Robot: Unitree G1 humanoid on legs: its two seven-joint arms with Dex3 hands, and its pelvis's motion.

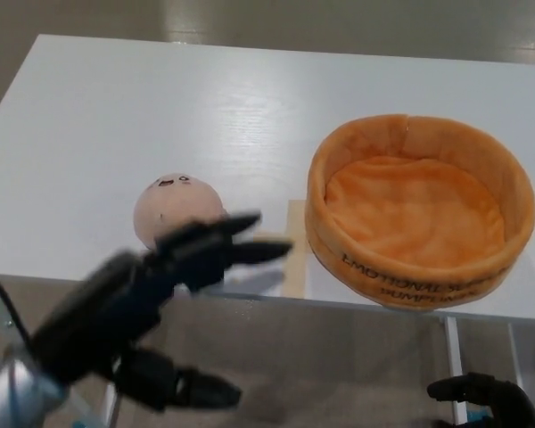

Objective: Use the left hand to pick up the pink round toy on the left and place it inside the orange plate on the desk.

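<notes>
Step in hand: you are on the reach. The left hand [174, 294] is in front of the near edge of the white desk [116, 125], blurred, and has not touched anything.
Left hand: fingers [241, 239] spread apart and pointing toward the right, thumb lower down; it holds nothing.
Pink toy [176, 207]: a round soft ball with a small face, resting on the desk left of centre, partly hidden behind the fingers.
Orange plate [419, 272]: a soft round dish with a raised rim, empty, on the right, apart from the toy, with a tape cross [290, 263] between them.
Right hand [483, 397]: low at the bottom right corner below the desk; I cannot tell its finger state.
Next move: by my judgement, bring the open hand over the toy and close around its sides.
</notes>
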